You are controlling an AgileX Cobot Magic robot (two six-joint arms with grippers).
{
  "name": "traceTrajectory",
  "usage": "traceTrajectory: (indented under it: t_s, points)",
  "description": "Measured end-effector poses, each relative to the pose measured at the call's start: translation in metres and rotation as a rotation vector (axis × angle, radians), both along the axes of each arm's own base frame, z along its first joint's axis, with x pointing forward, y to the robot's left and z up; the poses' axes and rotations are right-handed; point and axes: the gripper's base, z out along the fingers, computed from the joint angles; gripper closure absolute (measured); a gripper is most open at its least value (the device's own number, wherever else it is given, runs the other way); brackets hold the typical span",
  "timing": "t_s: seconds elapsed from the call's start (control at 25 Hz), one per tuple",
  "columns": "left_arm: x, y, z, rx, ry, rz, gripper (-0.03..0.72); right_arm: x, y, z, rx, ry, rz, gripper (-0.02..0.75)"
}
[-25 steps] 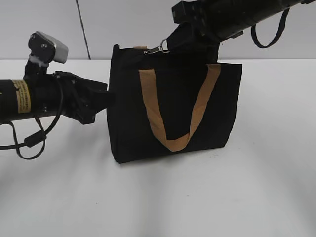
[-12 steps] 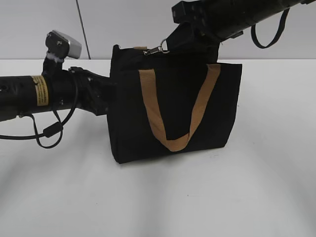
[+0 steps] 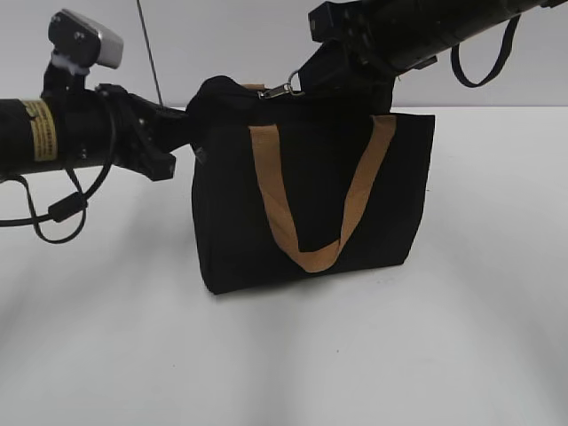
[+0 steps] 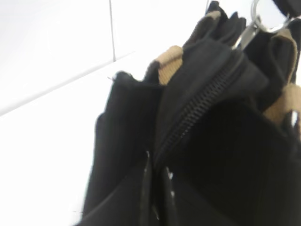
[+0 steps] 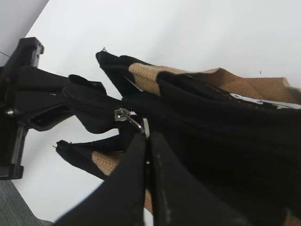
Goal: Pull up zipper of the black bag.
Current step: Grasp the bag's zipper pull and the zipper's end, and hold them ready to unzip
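Note:
The black bag stands upright on the white table, its tan strap handle hanging down the front. My left gripper is shut on the bag's top left corner, at the end of the black zipper; its jaws pinch the fabric there. My right gripper reaches down from the upper right and is shut on the ring of the silvery zipper pull, which also shows in the exterior view on the top edge, left of the middle.
The white table spreads around the bag, with a pale wall behind it. The left arm lies level at the left with a looping cable. A black strap loop hangs from the right arm.
My left arm has pushed in against the bag's left side, then risen to its top left corner, which now bulges out to the left. The right gripper and the pull have stayed put.

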Motion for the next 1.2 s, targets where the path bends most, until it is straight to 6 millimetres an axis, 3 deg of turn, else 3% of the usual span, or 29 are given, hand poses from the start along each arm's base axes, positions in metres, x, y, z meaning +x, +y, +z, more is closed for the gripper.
traceTrajectory:
  t_s: [0.44,0.84,1.2]
  points:
    - [-0.021,0.014,0.051,0.081,-0.091,0.061,0.685,-0.005,-0.001,0.01,0.009,-0.019,0.007,0.738]
    - [-0.022,0.014,0.053,0.088,-0.1,0.057,0.685,-0.005,-0.006,0.006,-0.068,-0.024,0.011,0.738]
    - [-0.02,0.017,0.051,0.118,-0.087,0.093,0.685,0.002,-0.027,0.007,-0.094,-0.029,-0.041,0.738]
